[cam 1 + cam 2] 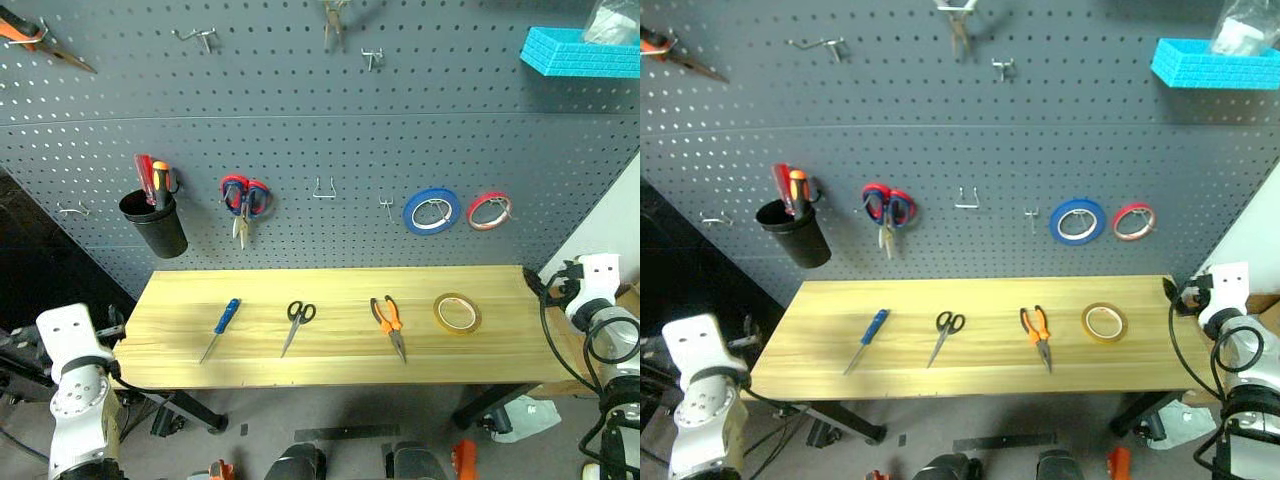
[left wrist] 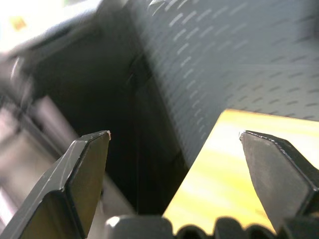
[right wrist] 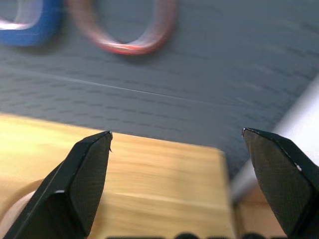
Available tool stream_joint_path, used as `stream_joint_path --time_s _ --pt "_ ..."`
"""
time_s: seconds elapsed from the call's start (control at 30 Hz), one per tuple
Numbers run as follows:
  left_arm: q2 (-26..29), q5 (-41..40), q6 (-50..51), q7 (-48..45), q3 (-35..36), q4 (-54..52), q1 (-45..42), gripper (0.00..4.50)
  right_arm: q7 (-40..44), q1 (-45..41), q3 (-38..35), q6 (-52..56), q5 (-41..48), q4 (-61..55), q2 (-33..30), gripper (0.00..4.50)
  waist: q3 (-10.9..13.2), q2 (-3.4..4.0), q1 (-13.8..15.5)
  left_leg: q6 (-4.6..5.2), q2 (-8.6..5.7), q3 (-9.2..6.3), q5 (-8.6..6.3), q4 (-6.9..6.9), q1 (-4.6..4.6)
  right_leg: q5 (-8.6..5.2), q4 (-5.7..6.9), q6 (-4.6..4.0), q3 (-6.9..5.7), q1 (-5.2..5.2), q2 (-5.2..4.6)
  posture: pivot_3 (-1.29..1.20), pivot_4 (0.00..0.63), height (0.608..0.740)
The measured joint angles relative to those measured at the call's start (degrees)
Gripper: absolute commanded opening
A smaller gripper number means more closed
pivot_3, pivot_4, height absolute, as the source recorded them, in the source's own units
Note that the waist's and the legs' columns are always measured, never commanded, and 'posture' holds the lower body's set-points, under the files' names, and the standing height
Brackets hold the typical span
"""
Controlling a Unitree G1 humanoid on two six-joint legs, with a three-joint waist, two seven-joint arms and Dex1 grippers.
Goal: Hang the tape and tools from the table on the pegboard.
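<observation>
On the light wood table (image 1: 330,285) lie, in a row from left to right, a blue-handled screwdriver (image 1: 222,326), black-handled scissors (image 1: 297,322), orange-and-black pliers (image 1: 389,322) and a flat ring of yellow-tan tape (image 1: 457,313). The dark grey pegboard (image 1: 300,130) rises behind them, with bare hooks (image 1: 323,190) above the scissors. My left gripper (image 2: 174,134) is open and empty off the table's left end. My right gripper (image 3: 177,133) is open and empty at the table's right end, with the tape (image 3: 10,214) just to its left.
Hanging on the pegboard are a black cup (image 1: 155,225) holding red and orange screwdrivers, red-and-blue scissors (image 1: 245,200), a blue tape ring (image 1: 431,211) and a red tape ring (image 1: 489,211). A turquoise tray (image 1: 580,52) sits at the upper right, pliers (image 1: 40,40) at the upper left.
</observation>
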Motion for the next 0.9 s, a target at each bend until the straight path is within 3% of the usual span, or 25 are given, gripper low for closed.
stream_joint_path --time_s 0.13,0.23,0.5,0.6,0.7,0.9 --pt "1.4 1.4 -1.0 -5.8 -4.8 -6.3 -0.7 4.45 3.8 5.2 2.9 5.7 1.0 -12.7 0.5 4.5 0.1 0.16 0.2 0.06 -0.01 0.03 -0.08 0.0 -0.02 0.0 -0.04 0.0 0.01 -0.01 -0.03 -0.1 0.115 0.74" --pt "1.4 -3.0 4.9 -14.1 -8.6 -11.3 -0.7 4.45 5.1 9.4 4.8 12.7 2.7 -24.9 0.6 4.5 0.5 0.31 0.2 0.06 0.08 0.02 -0.17 0.0 -0.07 -0.04 -0.06 -0.06 0.01 -0.05 -0.08 -0.11 0.141 0.74" --pt "3.4 -10.5 15.0 -29.9 -15.2 -20.0 -6.0 4.45 5.6 12.8 12.6 29.8 2.7 -43.5 0.7 4.5 3.9 0.21 -0.1 -0.06 0.49 0.22 -0.29 0.02 -0.12 -0.1 -0.06 -0.27 0.0 -0.14 0.06 -0.15 0.229 0.74" --pt "5.2 -9.7 15.0 -33.6 -18.2 -20.1 -7.0 4.45 5.0 12.4 14.9 34.5 1.9 -44.5 0.3 4.5 5.4 0.0 -0.1 -0.06 0.56 0.33 -0.34 0.0 -0.25 -0.12 -0.07 -0.34 0.02 -0.27 0.05 -0.16 0.261 0.74" --pt "9.7 -9.6 15.1 -43.5 -24.3 -20.8 -8.8 4.45 4.2 9.1 17.8 37.4 -0.3 -42.4 0.4 4.5 6.9 -0.08 -0.2 -0.07 0.59 0.37 -0.35 0.03 -0.58 -0.09 -0.06 -0.43 0.01 -0.38 0.06 -0.16 0.289 0.74" --pt "10.2 -15.7 18.5 -58.6 -29.7 -21.8 -17.0 4.45 3.2 0.4 20.1 38.8 -3.8 -31.9 2.1 4.5 9.6 -0.23 -0.7 -0.13 0.62 0.34 -0.31 0.12 -1.11 -0.05 0.03 -0.48 -0.07 -0.83 0.05 -0.14 0.338 0.74"
